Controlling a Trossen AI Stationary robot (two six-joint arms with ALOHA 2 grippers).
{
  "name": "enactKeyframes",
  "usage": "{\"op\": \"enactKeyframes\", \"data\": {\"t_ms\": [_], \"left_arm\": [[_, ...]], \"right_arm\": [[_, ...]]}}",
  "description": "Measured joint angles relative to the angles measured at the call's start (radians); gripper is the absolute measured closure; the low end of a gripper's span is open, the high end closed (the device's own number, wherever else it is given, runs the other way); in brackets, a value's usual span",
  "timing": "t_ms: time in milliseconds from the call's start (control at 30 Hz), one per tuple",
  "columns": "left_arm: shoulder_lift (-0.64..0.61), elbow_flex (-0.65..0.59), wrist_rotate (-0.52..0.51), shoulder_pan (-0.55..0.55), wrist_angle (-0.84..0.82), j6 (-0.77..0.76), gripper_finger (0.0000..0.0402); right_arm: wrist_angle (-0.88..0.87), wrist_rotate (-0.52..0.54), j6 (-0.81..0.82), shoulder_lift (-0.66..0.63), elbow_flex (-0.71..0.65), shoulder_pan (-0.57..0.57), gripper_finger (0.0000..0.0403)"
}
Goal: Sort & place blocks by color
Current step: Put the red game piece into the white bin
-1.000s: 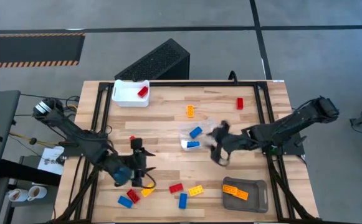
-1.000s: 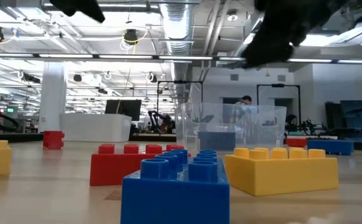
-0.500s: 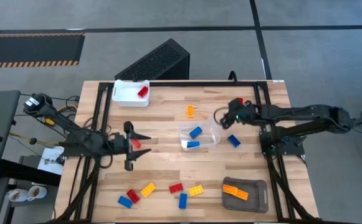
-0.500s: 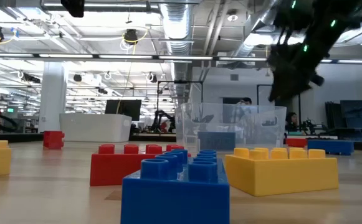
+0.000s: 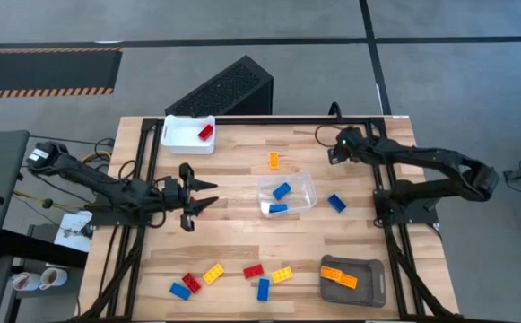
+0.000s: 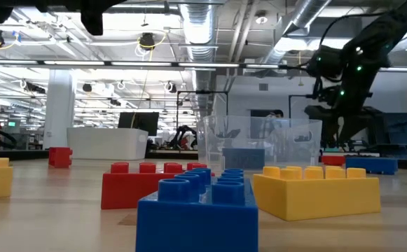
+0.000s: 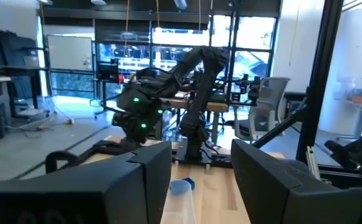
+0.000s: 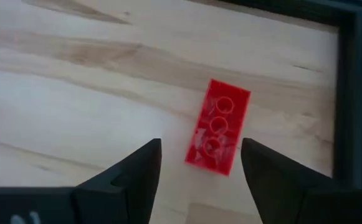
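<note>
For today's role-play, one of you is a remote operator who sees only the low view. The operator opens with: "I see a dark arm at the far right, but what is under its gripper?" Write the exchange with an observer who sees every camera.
Observer: The right gripper hangs above a red block that lies flat on the wood by the table's black frame.
Operator: Is it gripping that block?
Observer: No. The fingers are open, one on each side of the block and not touching it.
Operator: Where is the other gripper?
Observer: The left gripper is over the table's left half, open and empty, pointing toward the clear container.
</note>
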Motion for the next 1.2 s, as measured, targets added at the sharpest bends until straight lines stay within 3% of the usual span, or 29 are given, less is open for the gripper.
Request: {"op": "enactKeyframes", "data": {"t_ms": [333, 567, 1000, 1200], "left_arm": [[0.077, 0.001, 0.064, 0.035, 0.005, -0.058, 0.0249], [0.091, 0.001, 0.072, 0.059, 0.023, -0.079, 0.0249], [0.091, 0.001, 0.072, 0.065, 0.025, -0.092, 0.0249], [0.091, 0.001, 0.072, 0.064, 0.020, -0.115, 0.0249]], "right_arm": [[0.117, -0.077, -0.050, 0.176, 0.000, -0.151, 0.0140], [0.098, -0.061, -0.052, 0.200, 0.015, -0.131, 0.0148], [0.079, -0.183, -0.101, 0.202, 0.019, -0.109, 0.0281], [0.028, -0.149, -0.114, 0.127, 0.011, -0.026, 0.0282]]}}
